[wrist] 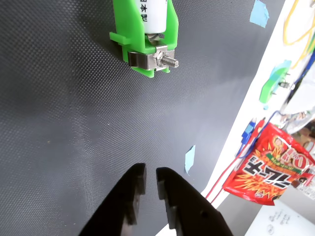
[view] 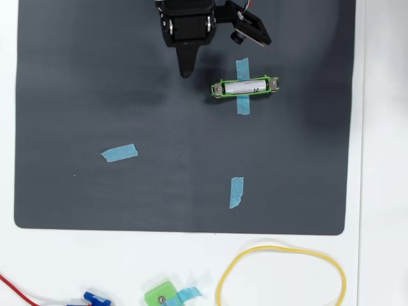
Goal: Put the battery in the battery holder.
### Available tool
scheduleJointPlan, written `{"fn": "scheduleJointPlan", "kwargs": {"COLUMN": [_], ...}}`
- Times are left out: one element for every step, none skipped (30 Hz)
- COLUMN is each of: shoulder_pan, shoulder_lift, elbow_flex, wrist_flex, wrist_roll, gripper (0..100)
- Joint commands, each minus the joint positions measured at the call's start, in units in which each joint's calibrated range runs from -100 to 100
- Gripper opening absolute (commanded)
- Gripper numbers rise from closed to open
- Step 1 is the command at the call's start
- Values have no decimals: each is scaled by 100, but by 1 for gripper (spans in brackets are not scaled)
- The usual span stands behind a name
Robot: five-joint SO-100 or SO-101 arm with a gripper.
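Battery point(view: 244, 86) sits inside the battery holder point(view: 218, 88), lying along its length, white body between the two metal end contacts. Holder lies flat on the black mat point(view: 95, 95), long axis left-right in the overhead view, on top of a strip of blue tape point(view: 243, 106) that crosses under it.

Wrist view shows one end of the holder point(wrist: 123, 29) at the top edge: battery point(wrist: 157, 14) seated between the green walls, silver contact clip and a screw point(wrist: 169, 61) below it.

Gripper point(view: 186, 72) is up and left of the holder in the overhead view, near but clear of it, touching nothing. In the wrist view the gripper point(wrist: 150, 178) enters from the bottom, black fingers point(wrist: 133, 191) nearly together with only a narrow gap, nothing held between them.

Relative to the holder in the overhead view: a second blue tape strip point(view: 119, 152) lower left on the mat, a third point(view: 236, 192) straight below. Off the mat on the white table point(view: 382, 159), below the holder: yellow rubber band loop point(view: 280, 274), small green block point(view: 159, 296) with one screw, red wire point(view: 19, 290) far lower left.

Wrist view also catches a red snack packet point(wrist: 270, 167) on the table beyond the mat edge.
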Motion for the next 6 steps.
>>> {"fn": "scheduleJointPlan", "kwargs": {"shoulder_pan": [18, 18, 18, 18, 18, 18], "shoulder_lift": [-42, -42, -42, -42, -42, -42], "elbow_flex": [-13, -13, -13, -13, -13, -13], "wrist_flex": [-51, -51, -51, -51, -51, -51], "wrist_roll": [-33, -33, -33, -33, -33, -33], "gripper": [0, 0, 0, 0, 0, 0]}}
